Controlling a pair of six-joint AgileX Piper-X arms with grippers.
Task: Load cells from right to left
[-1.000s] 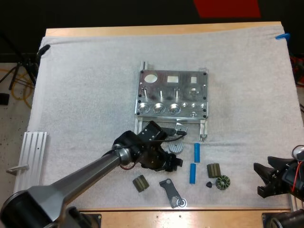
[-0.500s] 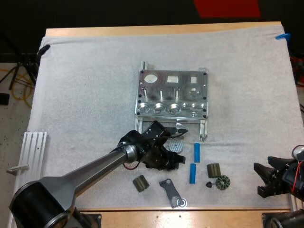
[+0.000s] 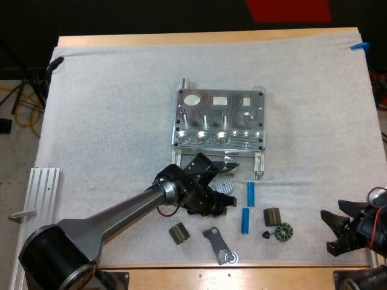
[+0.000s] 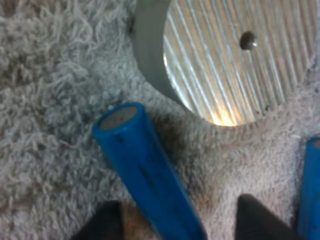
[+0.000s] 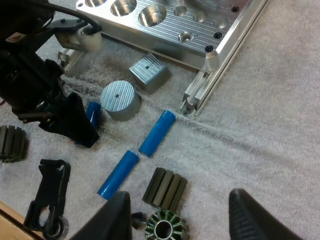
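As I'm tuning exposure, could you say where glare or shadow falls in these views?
Left wrist view: glare on the ribbed metal disc, shadow between it and the blue cell; high view: glints in the large bores of the fixture; right wrist view: even light.

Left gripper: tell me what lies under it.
Under the left gripper, a blue cylinder lies on the white mat between the open fingers, beside a ribbed metal disc. The gripper covers the cylinder's other end.

You had a wooden table (image 3: pixel 205 37) under a white mat (image 3: pixel 109 109), with bare wood showing along its far and near edges. Off its left side in the high view lay a pale speckled floor (image 3: pixel 15 163), yellow cables (image 3: pixel 18 103) and possibly a dark stand (image 3: pixel 33 81).
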